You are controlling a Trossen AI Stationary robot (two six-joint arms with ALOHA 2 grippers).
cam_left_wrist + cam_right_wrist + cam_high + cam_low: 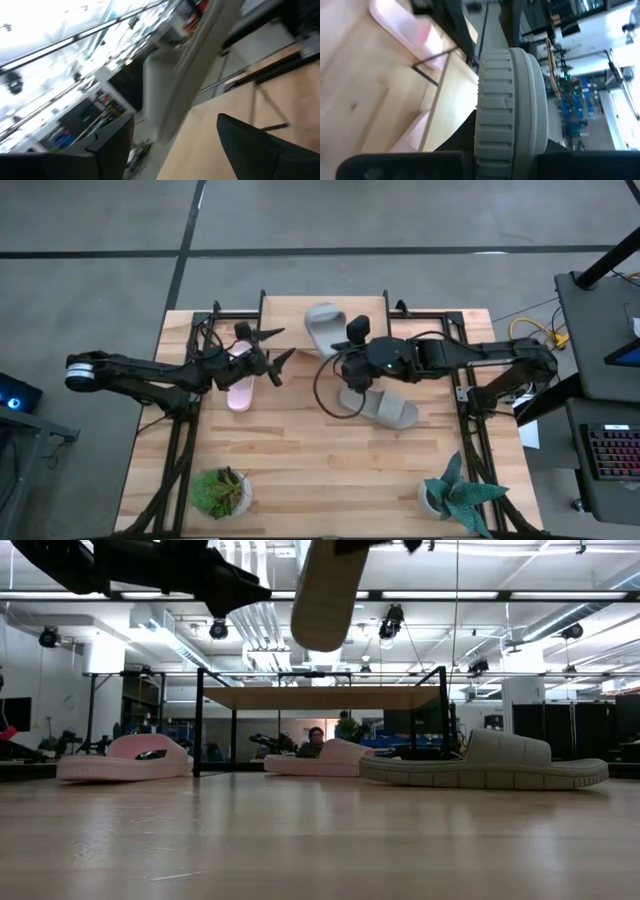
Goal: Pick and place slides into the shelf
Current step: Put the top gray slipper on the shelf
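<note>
My right gripper (350,340) is shut on a pale grey slide (325,328), raised above the table by the shelf (325,308); in the low view this slide (325,590) hangs high over the shelf's plank top (325,697). The second grey slide (380,408) lies sole-down on the table. One pink slide (240,385) lies under my left arm, and another pink slide (320,758) sits under the shelf. My left gripper (277,345) is open, in the air left of the held slide, touching nothing. My right gripper pinches the grey slide between its two fingers at the ribbed band (495,107), which runs up between them in the right wrist view. The fingers come slanting down from the table's right. The slide is lifted clear and stands on end, tilted.
A potted plant (220,492) stands at the near left and another (460,495) at the near right. A dark cable loop (325,395) hangs below my right wrist. Black frame rails (180,440) run along both table sides. Bare wood lies in the near middle (320,470).
</note>
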